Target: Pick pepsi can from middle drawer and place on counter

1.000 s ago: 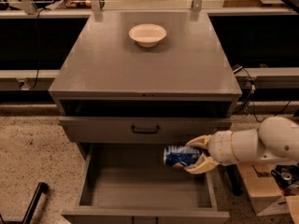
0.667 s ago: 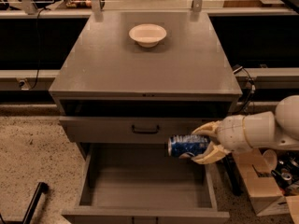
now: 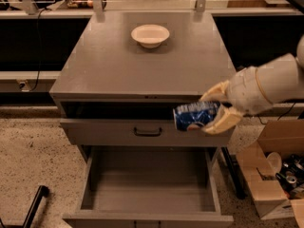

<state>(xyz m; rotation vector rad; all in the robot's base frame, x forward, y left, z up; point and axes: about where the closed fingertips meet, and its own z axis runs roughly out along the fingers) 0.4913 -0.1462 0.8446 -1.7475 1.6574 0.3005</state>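
Holding entry, gripper [image 3: 211, 112]: closed around the pepsi can [image 3: 194, 116], one tan finger [image 3: 216, 91] above it and the other beneath.

- Pepsi can: blue with white markings, lying on its side, lifted in the air. It hangs in front of the cabinet's right front, level with the dark gap under the counter [image 3: 142, 70] and the top edge of the drawer front [image 3: 109, 132]. It is above the right part of the middle drawer [image 3: 152, 184] and is not resting on any surface.
- Arm [image 3: 275, 82]: pale, reaching in from the right edge.
- Middle drawer: pulled out toward the camera, its flat grey bottom and low side walls in view.
- Drawer front: grey, shut, with a black handle [image 3: 147, 132] at its centre.
- Counter: grey flat top, with a white bowl [image 3: 150, 35] standing upright toward its back, well apart from the can.
- Cardboard box [image 3: 266, 189]: open, on the speckled floor [image 3: 33, 151] right of the cabinet, with small items inside that are too small to identify.
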